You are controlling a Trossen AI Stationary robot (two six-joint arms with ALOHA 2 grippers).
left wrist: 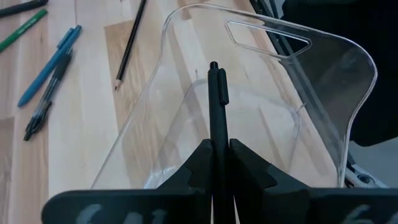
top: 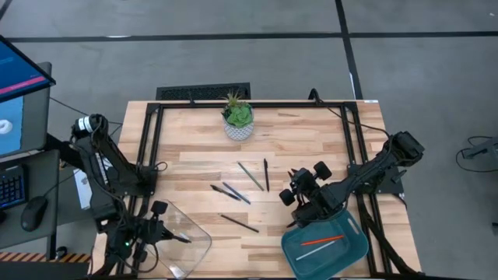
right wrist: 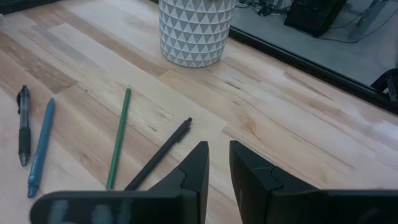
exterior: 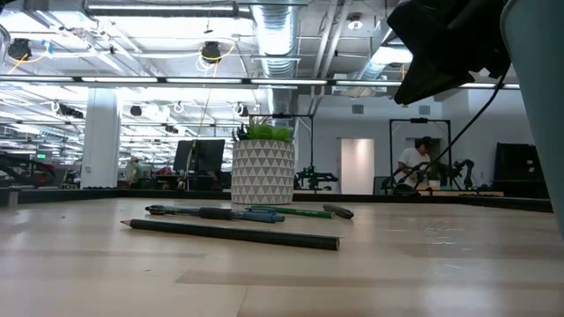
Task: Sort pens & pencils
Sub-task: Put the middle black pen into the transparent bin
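Several pens and pencils lie loose mid-table: a green one, a black pen, a blue pen and a black pen side by side, and a black pencil. An orange-red stick and a pale one lie in the teal tray. My left gripper hovers over the clear plastic tray, shut on a black pen. My right gripper hangs between the teal tray and the loose pens, fingers slightly apart, holding nothing. My left gripper pinches a black pen between its two fingers. The pen lies along the fingers and sticks out past their tips, clip end forward. It is lifted clear, over the clear tray's floor.
A white patterned pot with a green plant stands at the table's far middle. Black frame rails run along the table's edges. A monitor, keyboard and mouse sit on a desk left of the table. People show in the room behind.
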